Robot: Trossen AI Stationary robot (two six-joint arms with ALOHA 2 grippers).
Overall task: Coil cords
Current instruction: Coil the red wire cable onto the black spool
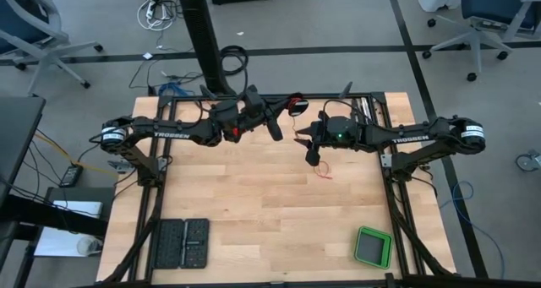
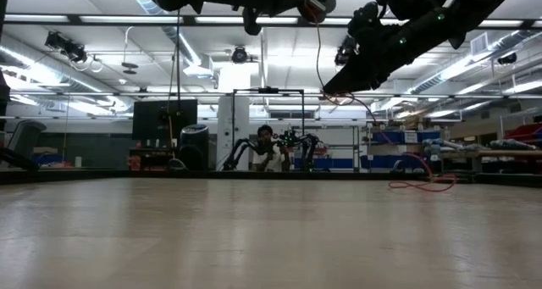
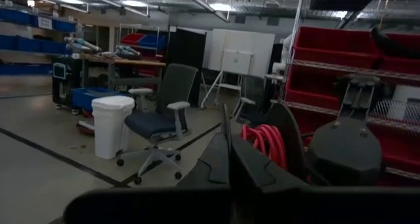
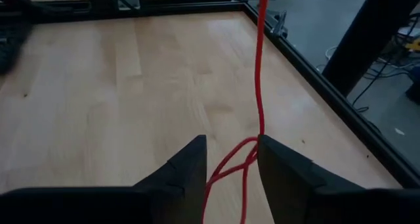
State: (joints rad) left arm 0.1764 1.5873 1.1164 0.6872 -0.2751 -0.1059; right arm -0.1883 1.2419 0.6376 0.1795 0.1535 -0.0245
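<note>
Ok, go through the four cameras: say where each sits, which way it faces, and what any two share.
High view: above the table, looking straight down; shows both arms, left gripper and right gripper.
Low view: at tabletop height, looking level into the room; arms overhead, a person far back.
Left wrist view: on the left arm, facing the room over its shut fingers.
Right wrist view: on the right arm, facing down at the table past its open fingers.
Shared: high, low and right wrist views all show the red cord.
</note>
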